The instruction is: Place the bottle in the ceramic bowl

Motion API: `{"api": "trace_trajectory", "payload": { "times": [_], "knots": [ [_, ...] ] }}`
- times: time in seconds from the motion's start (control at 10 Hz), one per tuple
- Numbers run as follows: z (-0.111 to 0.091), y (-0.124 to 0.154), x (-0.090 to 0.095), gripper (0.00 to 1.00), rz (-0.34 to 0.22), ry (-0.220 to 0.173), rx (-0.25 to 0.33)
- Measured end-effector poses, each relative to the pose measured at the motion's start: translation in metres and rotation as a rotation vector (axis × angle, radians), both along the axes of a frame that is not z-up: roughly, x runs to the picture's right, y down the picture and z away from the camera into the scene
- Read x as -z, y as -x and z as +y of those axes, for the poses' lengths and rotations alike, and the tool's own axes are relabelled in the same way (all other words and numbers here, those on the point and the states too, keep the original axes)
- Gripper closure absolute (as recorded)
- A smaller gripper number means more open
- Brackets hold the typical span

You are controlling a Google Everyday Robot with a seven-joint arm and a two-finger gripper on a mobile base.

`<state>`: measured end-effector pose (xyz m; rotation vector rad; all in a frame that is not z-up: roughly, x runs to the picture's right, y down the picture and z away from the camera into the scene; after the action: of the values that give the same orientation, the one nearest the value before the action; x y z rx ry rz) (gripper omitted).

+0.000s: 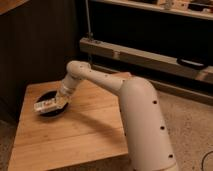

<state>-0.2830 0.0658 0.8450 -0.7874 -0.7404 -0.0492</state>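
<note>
Hovering: gripper (55, 103) sits over the ceramic bowl (48, 97) at the left rear of the wooden table (75, 135), arm reaching down from the right.
Bottle: bottle (45, 105) lies roughly on its side, low over the bowl's near half; seems to be at the gripper's tip.
Grip state: can't tell whether it's clamped or let go.
Contact: can't tell if the bottle rests on the bowl or hangs just above it.
Progress: transport looks done, since the bottle is over the target. My read: late stage.
Left to do: confirm the bottle is seated in the bowl, release, lift the arm clear.
Bowl: shallow, round, plate-like, glossy black; mostly covered by bottle and gripper, rim visible at left and rear.
Bottle build: small, white plastic, light label area; shorter than the bowl is wide.
Table: light wood planks, flat, matte grain.
Arm: smooth white rounded shell, dark dots along the links.
Risk: a low rim and a round bottle mean it could roll out on release.
</note>
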Motion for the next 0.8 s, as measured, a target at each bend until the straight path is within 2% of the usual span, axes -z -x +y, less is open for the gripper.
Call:
{"api": "trace_trajectory", "payload": {
  "times": [0.5, 0.6, 0.8],
  "knots": [
    [0.007, -0.007, -0.01, 1.0, 0.022, 0.002, 0.003],
    [0.007, -0.009, -0.01, 0.95, 0.027, -0.003, -0.002],
    [0.006, -0.012, -0.009, 0.76, 0.033, -0.018, -0.009]
  ]
}}
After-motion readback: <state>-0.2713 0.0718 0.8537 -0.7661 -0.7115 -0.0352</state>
